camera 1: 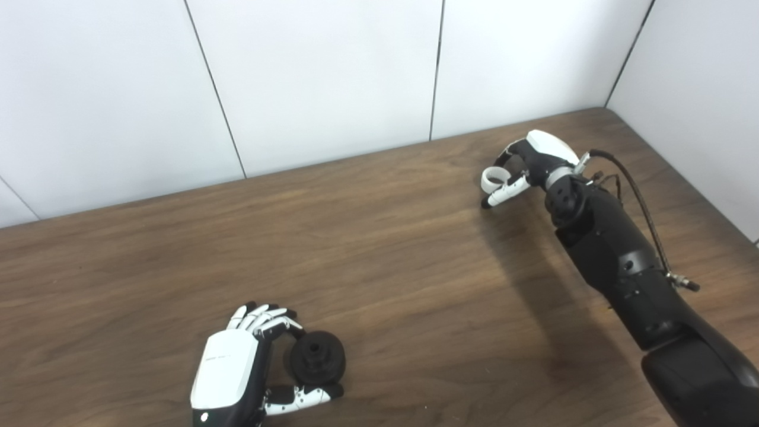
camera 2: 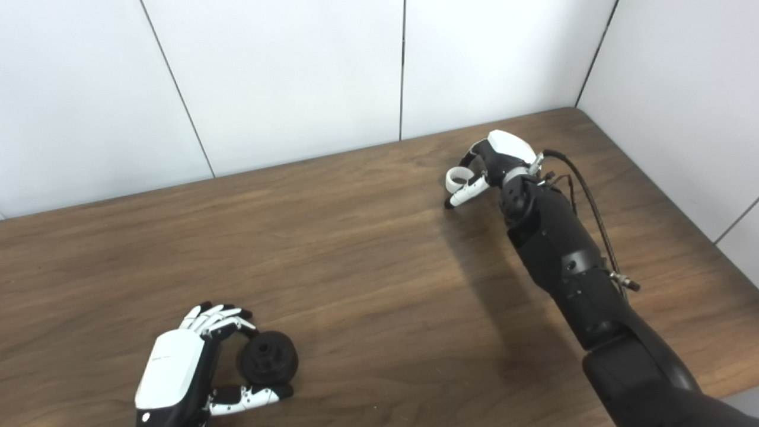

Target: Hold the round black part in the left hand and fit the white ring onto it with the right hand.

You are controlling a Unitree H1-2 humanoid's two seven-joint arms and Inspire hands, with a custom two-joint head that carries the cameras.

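Observation:
The round black part (camera 1: 318,357) lies at the near left of the wooden table (camera 1: 379,249). My left hand (camera 1: 237,370) is around it, with the fingers (camera 1: 270,320) curled against its far side and the thumb along its near side. My right hand (camera 1: 528,163) is far off at the back right of the table. It pinches the white ring (camera 1: 493,178) between thumb and fingers, just above the tabletop. The same scene shows in the right eye view: the black part (camera 2: 268,357), the left hand (camera 2: 178,367), the ring (camera 2: 458,178) and the right hand (camera 2: 495,155).
White wall panels (camera 1: 332,77) stand along the table's back edge, and a side wall (camera 1: 699,89) closes the right. A black cable (camera 1: 643,207) runs along my right forearm. Bare wood lies between the two hands.

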